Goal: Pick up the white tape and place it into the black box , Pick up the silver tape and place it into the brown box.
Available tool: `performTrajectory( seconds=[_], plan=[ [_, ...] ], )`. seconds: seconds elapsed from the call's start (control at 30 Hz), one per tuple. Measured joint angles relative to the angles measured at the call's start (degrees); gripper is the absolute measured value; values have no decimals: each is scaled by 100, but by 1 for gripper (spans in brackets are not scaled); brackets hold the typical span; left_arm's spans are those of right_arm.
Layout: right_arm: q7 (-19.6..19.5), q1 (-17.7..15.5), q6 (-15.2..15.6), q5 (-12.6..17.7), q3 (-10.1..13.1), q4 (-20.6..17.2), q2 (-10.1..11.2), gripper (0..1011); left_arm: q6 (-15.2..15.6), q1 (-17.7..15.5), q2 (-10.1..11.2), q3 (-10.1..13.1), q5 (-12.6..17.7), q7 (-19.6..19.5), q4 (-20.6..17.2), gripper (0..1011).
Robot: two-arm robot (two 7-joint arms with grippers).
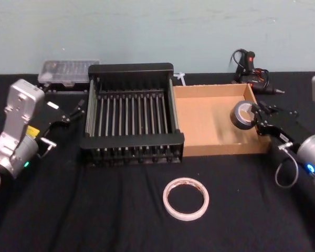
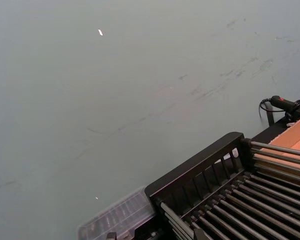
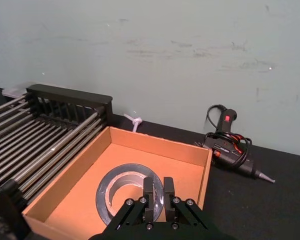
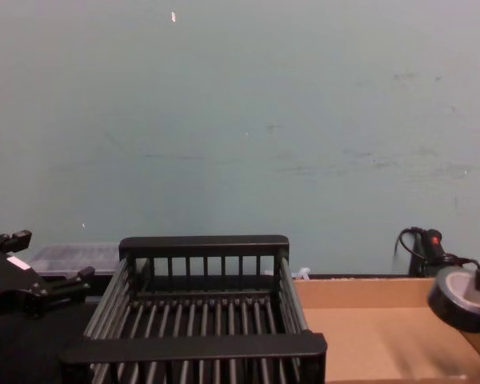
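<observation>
Right gripper [image 1: 258, 118] clamped on small grey-silver duct tape roll [image 1: 242, 114], held over shallow tan cardboard tray [image 1: 210, 126]. Next: lower, release.

Left gripper [image 1: 76, 111] spread apart, idle beside black slatted crate [image 1: 131, 142]; whitish tape ring [image 1: 186, 198] untouched.

The wide whitish translucent tape ring [image 1: 186, 198] lies flat on the counter, near the black slatted crate [image 1: 131, 113]. The grey-silver duct tape roll [image 1: 242, 114] hangs tilted over the tan cardboard tray [image 1: 210, 149], at its right side.

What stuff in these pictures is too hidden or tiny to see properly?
- Silver tape: in the right wrist view the right gripper covers its near edge; in the chest view the frame's edge clips it.
- Clear plastic case: its contents are too small in the head view, and the black box blocks part of it.
- White tape: the core's print is unreadable.
</observation>
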Motion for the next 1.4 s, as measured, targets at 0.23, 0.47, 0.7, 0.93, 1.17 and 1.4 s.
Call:
performTrajectory(
  seconds=[0.23, 0.47, 0.7, 0.93, 1.17, 1.4],
  plan=[
    [-21, 404, 7, -114, -117, 460, -151, 126, 0, 0, 0, 0, 0, 0, 0, 1001],
    [-34, 773, 39, -249, -223, 843, -309, 126, 0, 0, 0, 0, 0, 0, 0, 1001],
    [-21, 994, 63, -359, -311, 1102, -389, 126, 0, 0, 0, 0, 0, 0, 0, 1001],
    [8, 1187, 52, -489, -376, 1370, -458, 125, 0, 0, 0, 0, 0, 0, 0, 1001],
    [67, 1302, 9, -575, -422, 1544, -509, 125, 0, 0, 0, 0, 0, 0, 0, 1001],
    [172, 1409, -22, -619, -477, 1652, -556, 126, 0, 0, 0, 0, 0, 0, 0, 1001]
  ],
)
